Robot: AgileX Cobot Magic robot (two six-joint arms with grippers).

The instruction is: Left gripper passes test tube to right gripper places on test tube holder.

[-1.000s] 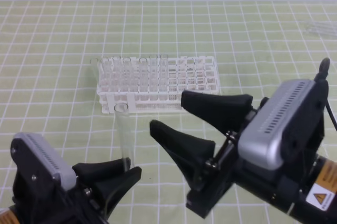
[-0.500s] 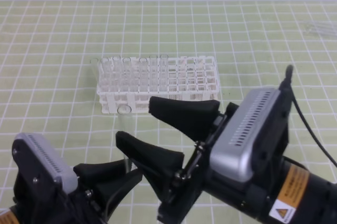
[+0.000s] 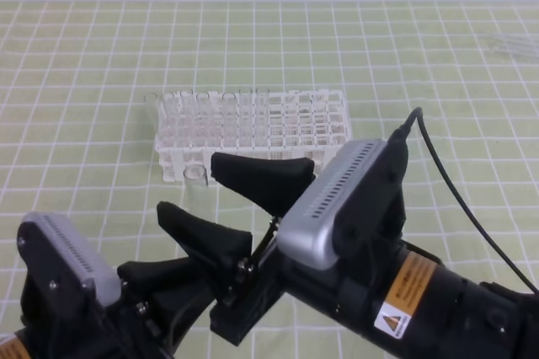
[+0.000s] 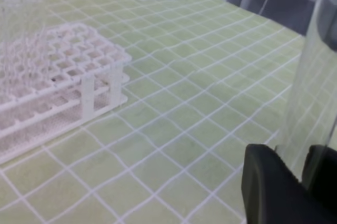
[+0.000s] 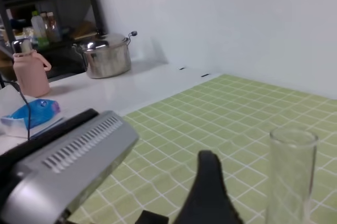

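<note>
Tube upright between our two grippers, in front of the holder [image 3: 253, 133].
Our left gripper [image 3: 189, 279] pinches the tube [image 3: 195, 178] near its base; our right gripper [image 3: 223, 203] stands spread wide around it, jaws apart from the glass.

Test tube [image 4: 310, 103] upright btwn left gripper [image 4: 301, 179] jaws, clamped; test tube holder [image 4: 58, 77] behind it on checked cloth [image 4: 179, 87].

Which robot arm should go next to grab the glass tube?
The right one, likely. The right gripper is open, its jaws on either side of the test tube, which the left gripper holds upright by its bottom.
</note>
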